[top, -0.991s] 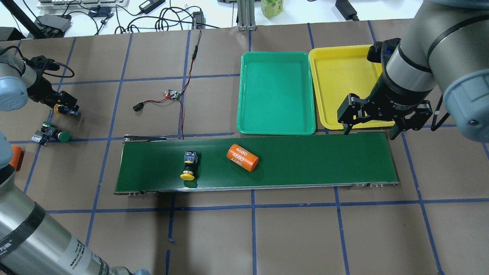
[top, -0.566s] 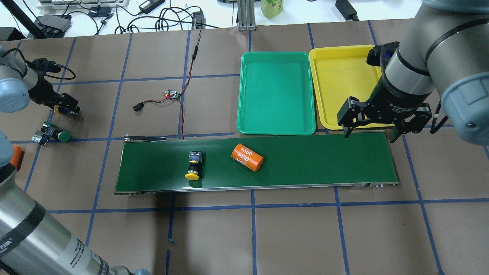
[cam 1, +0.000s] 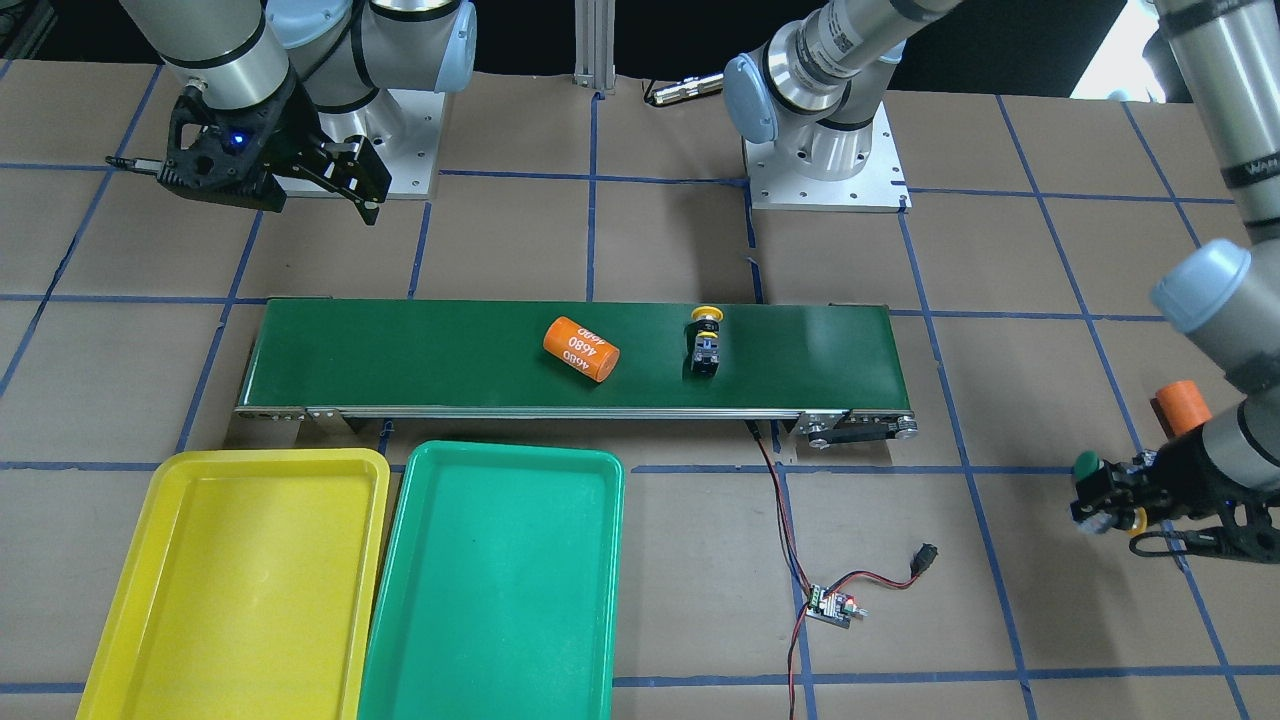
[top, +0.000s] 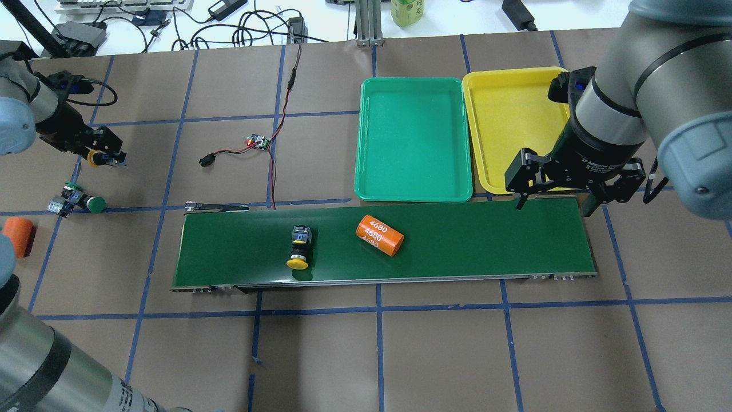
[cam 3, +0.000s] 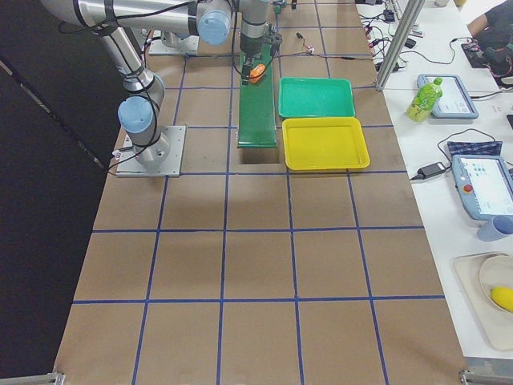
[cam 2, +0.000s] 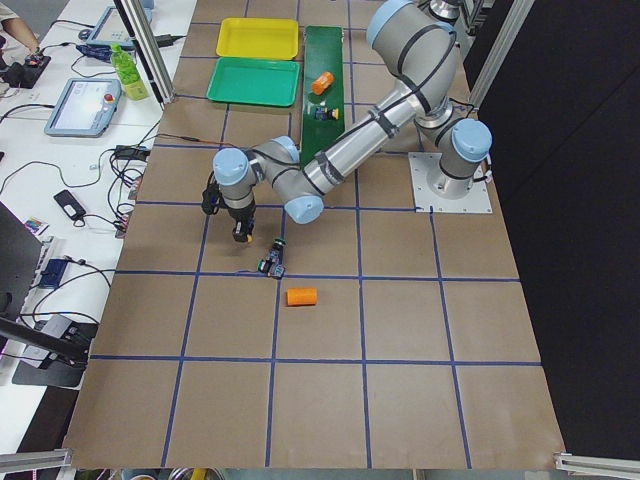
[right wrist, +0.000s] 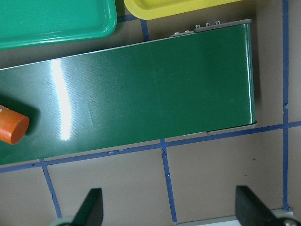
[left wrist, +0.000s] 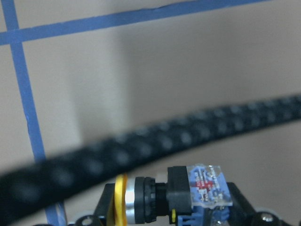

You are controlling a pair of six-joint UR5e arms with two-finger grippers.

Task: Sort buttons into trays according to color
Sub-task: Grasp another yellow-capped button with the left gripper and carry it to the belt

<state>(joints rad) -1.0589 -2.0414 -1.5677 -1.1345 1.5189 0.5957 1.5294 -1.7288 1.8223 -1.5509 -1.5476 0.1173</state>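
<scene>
At far left, the left gripper (top: 104, 152) is clamped on a yellow button (top: 92, 158), and a green button (top: 86, 202) lies on the table near it. A second yellow button (top: 299, 252) lies on the conveyor belt (top: 486, 240), well apart from the right gripper (top: 555, 201), whose fingers are spread wide beside the yellow tray (top: 503, 114).

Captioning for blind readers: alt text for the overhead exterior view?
A yellow-capped push-button switch and an orange cylinder lie on a dark-green conveyor belt; the open right gripper hovers at its end, beside a green plastic tray and a yellow plastic tray. The left gripper grips another yellow-capped button.
</scene>
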